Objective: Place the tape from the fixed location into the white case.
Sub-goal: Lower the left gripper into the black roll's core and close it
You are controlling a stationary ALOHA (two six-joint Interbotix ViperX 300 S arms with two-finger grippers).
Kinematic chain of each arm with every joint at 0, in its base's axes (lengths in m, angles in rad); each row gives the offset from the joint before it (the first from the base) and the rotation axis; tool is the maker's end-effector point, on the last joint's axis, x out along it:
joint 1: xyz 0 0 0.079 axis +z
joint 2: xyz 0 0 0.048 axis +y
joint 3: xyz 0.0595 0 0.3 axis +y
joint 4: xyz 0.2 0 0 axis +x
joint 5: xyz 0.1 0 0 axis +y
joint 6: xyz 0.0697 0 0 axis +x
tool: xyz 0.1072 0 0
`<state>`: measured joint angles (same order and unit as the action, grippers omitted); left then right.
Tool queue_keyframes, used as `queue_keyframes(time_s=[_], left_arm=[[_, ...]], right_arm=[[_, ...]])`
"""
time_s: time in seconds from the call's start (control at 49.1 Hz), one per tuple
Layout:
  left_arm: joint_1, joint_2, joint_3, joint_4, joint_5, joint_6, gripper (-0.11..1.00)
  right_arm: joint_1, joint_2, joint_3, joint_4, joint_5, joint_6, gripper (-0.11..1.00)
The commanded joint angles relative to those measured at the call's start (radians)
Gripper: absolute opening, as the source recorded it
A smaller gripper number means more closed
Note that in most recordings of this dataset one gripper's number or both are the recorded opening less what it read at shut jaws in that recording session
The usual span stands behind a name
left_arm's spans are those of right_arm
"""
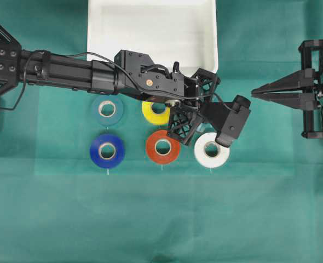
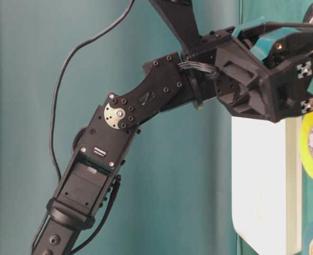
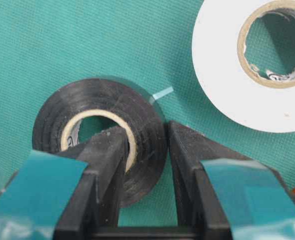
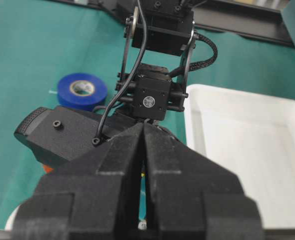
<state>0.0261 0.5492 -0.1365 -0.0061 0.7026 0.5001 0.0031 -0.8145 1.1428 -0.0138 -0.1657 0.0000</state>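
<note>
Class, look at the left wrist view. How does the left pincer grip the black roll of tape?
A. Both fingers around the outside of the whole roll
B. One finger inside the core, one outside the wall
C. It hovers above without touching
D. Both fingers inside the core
B: the left pincer has one finger in the pale core of the black roll of tape and the other outside its wall.

The tape (image 3: 100,132) is showing black with a pale core. The case (image 1: 151,33) is showing white. The cloth (image 1: 161,219) is showing teal. Neighbouring rolls are showing teal (image 1: 107,109), yellow (image 1: 156,113), blue (image 1: 107,150), red (image 1: 163,147) and white (image 1: 212,150).
</note>
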Motion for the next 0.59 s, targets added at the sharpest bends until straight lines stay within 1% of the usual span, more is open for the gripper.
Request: queue_keyframes(time_s=[0.0,0.387,0.57], left_arm=[[0.006,-0.04,-0.014,0.005,-0.003,0.003,0.22],[0.003,-0.075,-0.008,0.003,0.0,-0.003,0.22],[-0.008,-0.115,-0.017,0.003,0.035,-0.003,0.22]], right_arm=[[0.002,0.003,-0.009,0.002,-0.009,0.0,0.0],[0.002,0.003,-0.011,0.002,-0.009,0.0,0.0],[0.0,0.003,-0.011,0.002,-0.011,0.0,0.0]])
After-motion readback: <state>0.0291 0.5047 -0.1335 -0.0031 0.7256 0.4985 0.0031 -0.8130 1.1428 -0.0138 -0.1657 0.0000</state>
